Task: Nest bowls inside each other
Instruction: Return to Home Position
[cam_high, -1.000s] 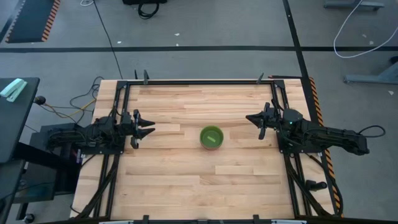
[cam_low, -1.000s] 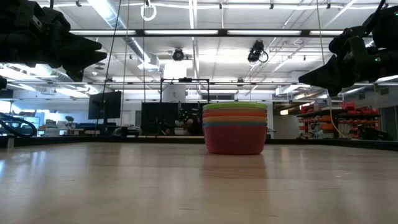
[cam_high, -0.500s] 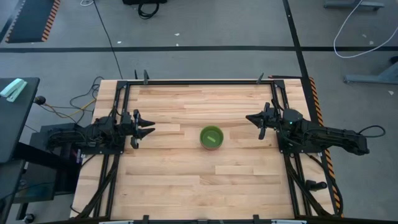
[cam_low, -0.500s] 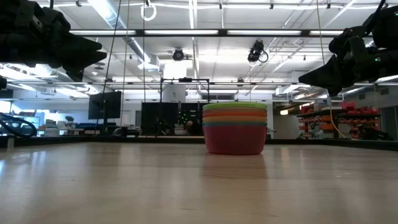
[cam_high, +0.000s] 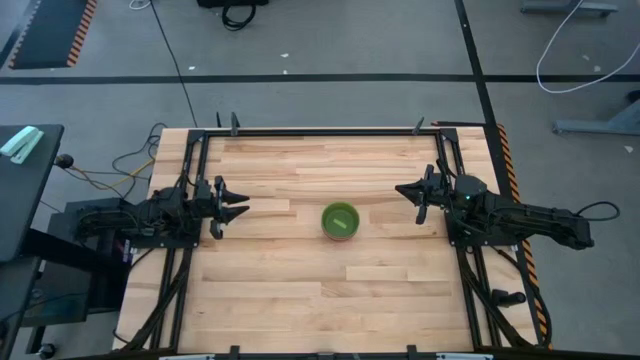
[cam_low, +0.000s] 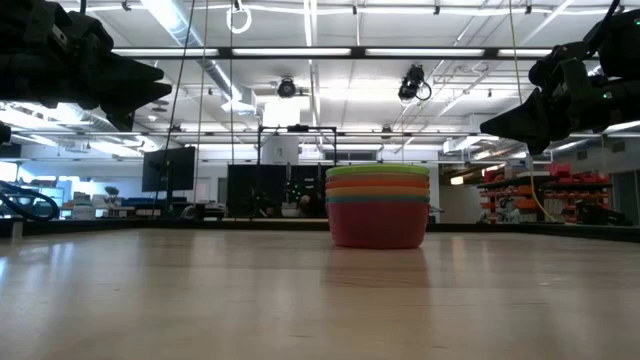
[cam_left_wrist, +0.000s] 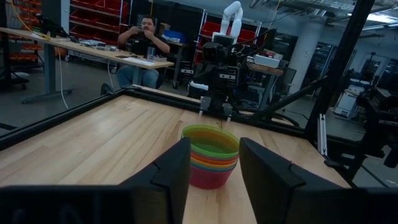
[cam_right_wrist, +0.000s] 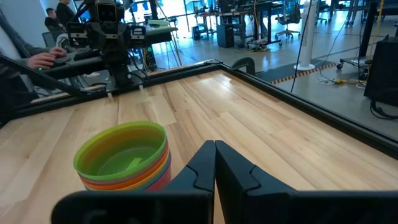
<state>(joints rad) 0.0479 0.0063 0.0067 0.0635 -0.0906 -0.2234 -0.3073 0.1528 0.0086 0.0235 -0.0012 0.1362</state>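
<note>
The bowls (cam_high: 340, 221) stand nested in one stack near the table's middle, the green one on top and a pink-red one at the bottom; the stack's base rests on the wood (cam_low: 378, 206) (cam_left_wrist: 211, 155) (cam_right_wrist: 124, 157). My left gripper (cam_high: 238, 207) hovers open above the table's left side, well clear of the stack, fingers pointing at it (cam_left_wrist: 213, 173). My right gripper (cam_high: 407, 191) hovers shut above the table's right side, also clear of the stack (cam_right_wrist: 215, 163).
A black metal frame (cam_high: 320, 131) runs round the table's far edge and sides. Bare wood lies all round the stack. People sit at desks in the room beyond the table (cam_left_wrist: 144, 38) (cam_right_wrist: 37, 61).
</note>
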